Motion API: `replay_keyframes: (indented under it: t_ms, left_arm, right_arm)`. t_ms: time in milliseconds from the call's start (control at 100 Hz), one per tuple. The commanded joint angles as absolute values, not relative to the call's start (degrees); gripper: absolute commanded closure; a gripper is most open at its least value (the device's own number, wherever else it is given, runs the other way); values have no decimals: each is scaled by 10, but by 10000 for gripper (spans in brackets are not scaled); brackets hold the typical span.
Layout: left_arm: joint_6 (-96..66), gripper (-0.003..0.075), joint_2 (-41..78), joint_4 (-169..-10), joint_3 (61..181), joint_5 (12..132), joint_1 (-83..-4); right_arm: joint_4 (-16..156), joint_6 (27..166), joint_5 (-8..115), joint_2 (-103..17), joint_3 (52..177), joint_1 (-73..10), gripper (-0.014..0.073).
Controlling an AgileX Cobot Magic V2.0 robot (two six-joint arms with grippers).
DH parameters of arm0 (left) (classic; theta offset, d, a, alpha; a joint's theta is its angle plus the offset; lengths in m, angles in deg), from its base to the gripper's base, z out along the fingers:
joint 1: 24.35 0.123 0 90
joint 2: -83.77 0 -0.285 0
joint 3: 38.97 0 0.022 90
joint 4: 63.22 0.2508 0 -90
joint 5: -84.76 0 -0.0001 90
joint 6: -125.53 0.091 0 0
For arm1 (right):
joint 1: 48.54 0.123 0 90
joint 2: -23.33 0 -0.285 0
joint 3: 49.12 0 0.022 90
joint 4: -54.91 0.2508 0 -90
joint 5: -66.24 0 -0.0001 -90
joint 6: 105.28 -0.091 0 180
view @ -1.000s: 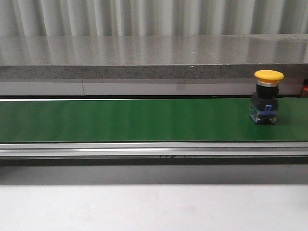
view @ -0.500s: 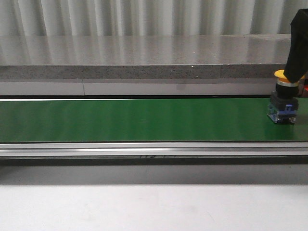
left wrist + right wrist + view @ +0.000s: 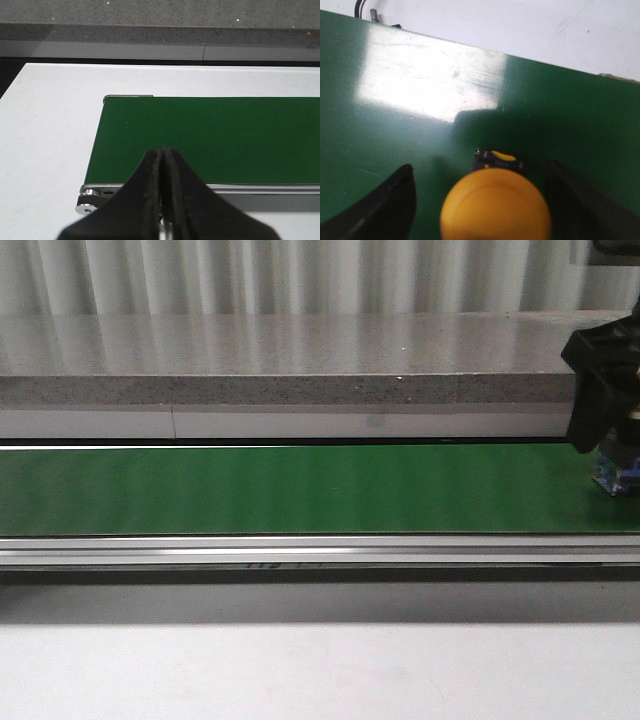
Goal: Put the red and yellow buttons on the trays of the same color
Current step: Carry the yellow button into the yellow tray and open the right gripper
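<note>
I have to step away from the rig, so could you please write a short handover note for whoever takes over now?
Right gripper: open, fingers either side of the yellow button, not closed on it.
Left gripper: shut, empty, over the end of the green belt.
The button stands upright on the belt at its right end.
Done: nothing placed.
Left: grasp the button and carry it to the yellow tray; no trays in view.

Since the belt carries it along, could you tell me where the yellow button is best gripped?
Grip it from above, fingers closing on the dark collar under the yellow button cap. It stands upright on the green belt, and the open right gripper already straddles it.
</note>
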State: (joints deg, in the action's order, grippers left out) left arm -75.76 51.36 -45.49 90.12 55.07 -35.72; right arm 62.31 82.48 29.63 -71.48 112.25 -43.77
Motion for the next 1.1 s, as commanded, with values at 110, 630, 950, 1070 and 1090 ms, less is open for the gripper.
replay_keyframes:
  t_ms: [110,630,950,1070,1090]
  left_arm:
    - [-759,740,512,-448,918,593,-362]
    - [-759,740,512,-448,918,593,-362]
    - [-759,740,512,-448,918,593,-362]
    - [-759,740,512,-448,918,593,-362]
    - [-759,740,512,-449,918,593,-362]
  right_arm:
    - [627,830,303,-694,1137,-437,404]
    - [587,747,176,-550,1137,-630,463]
    - [511,647,174,-534,1133,-873,463]
    - [511,624,220,-543,1121,-920,463]
    - [511,623,228,-545,1118,-924,463]
